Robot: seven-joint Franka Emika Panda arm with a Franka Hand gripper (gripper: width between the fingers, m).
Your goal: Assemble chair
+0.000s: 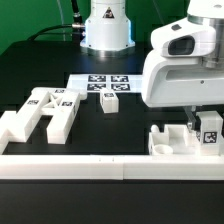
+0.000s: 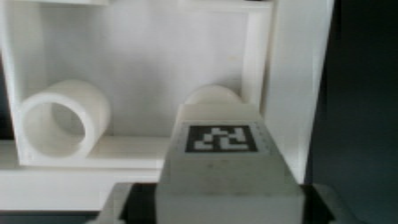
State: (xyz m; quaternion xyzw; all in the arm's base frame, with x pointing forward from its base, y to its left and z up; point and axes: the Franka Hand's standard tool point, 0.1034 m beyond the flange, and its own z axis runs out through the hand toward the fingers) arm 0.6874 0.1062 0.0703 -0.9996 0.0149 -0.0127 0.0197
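Note:
My gripper (image 1: pixel 198 122) is low at the exterior view's right and is shut on a chunky white part with a black-and-white tag (image 1: pixel 210 128). In the wrist view this tagged part (image 2: pixel 222 140) fills the space between my fingers (image 2: pixel 135 203), its squared end pointing away from me. Just beyond it lies a boxy white chair part (image 2: pixel 160 60) with a ring-shaped piece (image 2: pixel 63 122) in its recess. That boxy part (image 1: pixel 172 140) rests against the border wall. An H-shaped frame (image 1: pixel 42 110) lies at the left. A small tagged peg (image 1: pixel 108 103) stands mid-table.
The marker board (image 1: pixel 100 82) lies flat behind the peg, in front of the robot base (image 1: pixel 105 30). The long white border wall (image 1: pixel 100 166) runs along the near edge of the black table.

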